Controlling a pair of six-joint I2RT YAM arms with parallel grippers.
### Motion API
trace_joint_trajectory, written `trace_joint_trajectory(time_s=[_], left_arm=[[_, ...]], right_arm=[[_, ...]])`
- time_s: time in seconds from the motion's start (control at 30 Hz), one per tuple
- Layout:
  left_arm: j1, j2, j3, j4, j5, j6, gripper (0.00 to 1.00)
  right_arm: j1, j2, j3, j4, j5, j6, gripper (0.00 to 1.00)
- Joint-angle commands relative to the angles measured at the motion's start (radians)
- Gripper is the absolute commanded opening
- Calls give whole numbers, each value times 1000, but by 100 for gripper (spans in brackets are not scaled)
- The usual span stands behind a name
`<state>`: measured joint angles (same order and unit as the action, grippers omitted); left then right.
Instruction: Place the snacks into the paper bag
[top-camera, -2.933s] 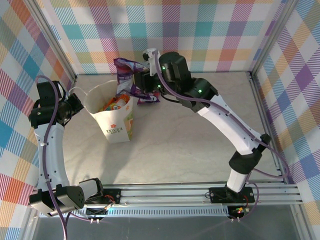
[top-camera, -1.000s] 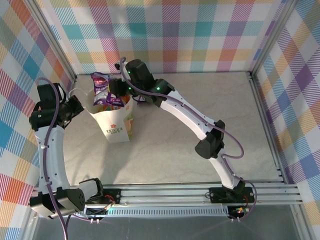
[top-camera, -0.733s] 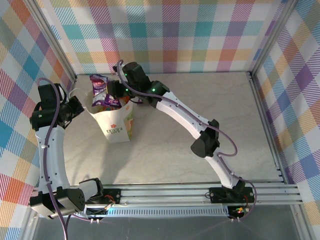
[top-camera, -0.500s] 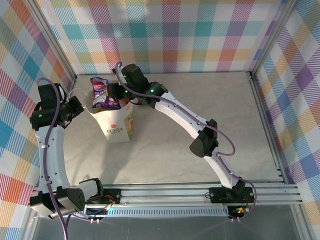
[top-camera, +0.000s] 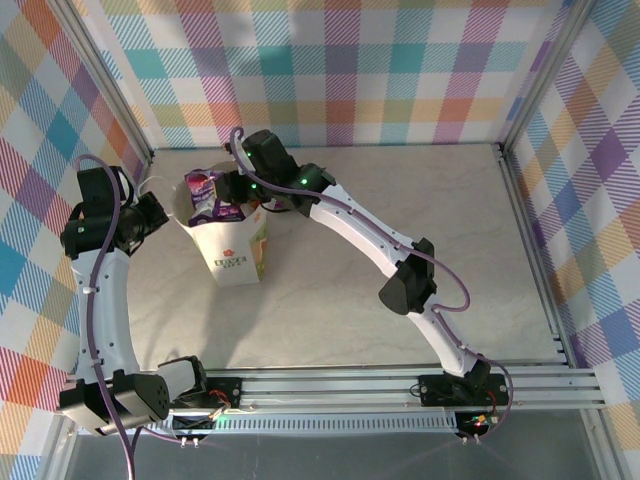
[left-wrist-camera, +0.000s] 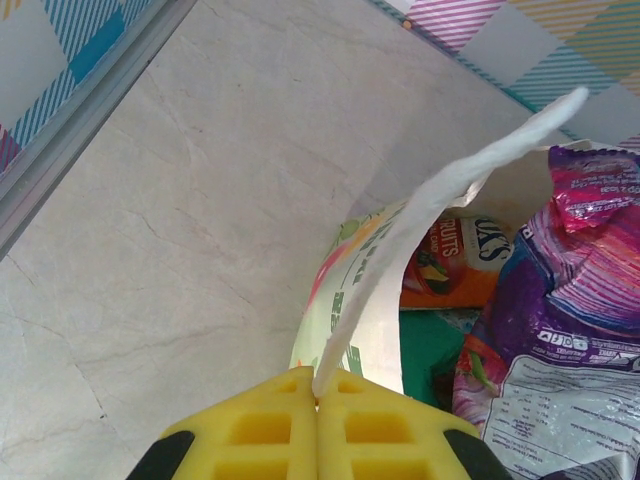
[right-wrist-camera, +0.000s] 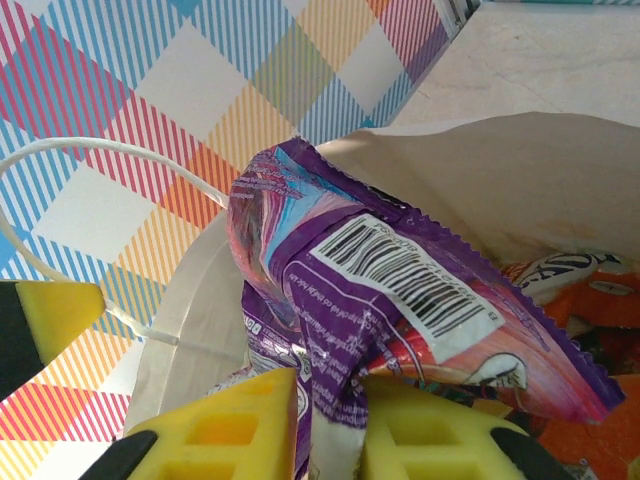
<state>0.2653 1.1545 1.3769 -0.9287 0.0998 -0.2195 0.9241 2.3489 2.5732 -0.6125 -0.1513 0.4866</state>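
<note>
Packet (right-wrist-camera: 400, 290) of crinkled purple foil

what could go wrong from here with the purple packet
1. The purple foil packet sits crumpled between the pads of the right hand, partly above the rim of the white paper carrier bag. Released, it may catch or tip out.
2. The left hand pinches only the bag's cord handle, so a push could pull it free.

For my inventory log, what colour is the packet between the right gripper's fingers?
Purple packet, clearest in the right wrist view.
</note>
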Motion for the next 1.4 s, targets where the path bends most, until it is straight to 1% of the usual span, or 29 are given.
trace_joint_trajectory(time_s=[0.0,0.03,0.13,0.2,0.43,0.77,0.87,1.0,1.1,1.2,1.27,1.37], left_arm=[[18,6,28,-2,-8,7,7],[19,6,27,-4,-8,7,7],[19,5,31,-4,-8,6,7],[19,5,33,-5,-8,6,7],[18,4,33,-10,-9,6,8],[18,1,37,-11,-6,6,9],[19,2,46,-14,-7,5,10],[19,11,59,-19,-8,3,14],[19,19,73,-24,-11,3,15],[19,24,83,-24,-9,2,19],[19,28,92,-24,-9,1,22],[18,35,104,-25,-5,-2,25]], right_arm=[[9,18,29,-15,-11,-12,23],[9,16,31,-17,-13,-11,28],[9,8,32,-26,-21,-11,52],[9,-1,33,-37,-24,-16,53],[9,-48,33,-74,-12,-27,53],[9,-187,12,-156,-15,-88,58],[9,-256,-50,-143,-13,-99,58],[9,-344,-141,-124,10,-121,59],[9,-418,-223,-125,68,-142,61],[8,-505,-330,-118,135,-173,67],[7,-572,-427,-96,203,-187,70],[-3,-653,-551,-81,273,-195,74]])
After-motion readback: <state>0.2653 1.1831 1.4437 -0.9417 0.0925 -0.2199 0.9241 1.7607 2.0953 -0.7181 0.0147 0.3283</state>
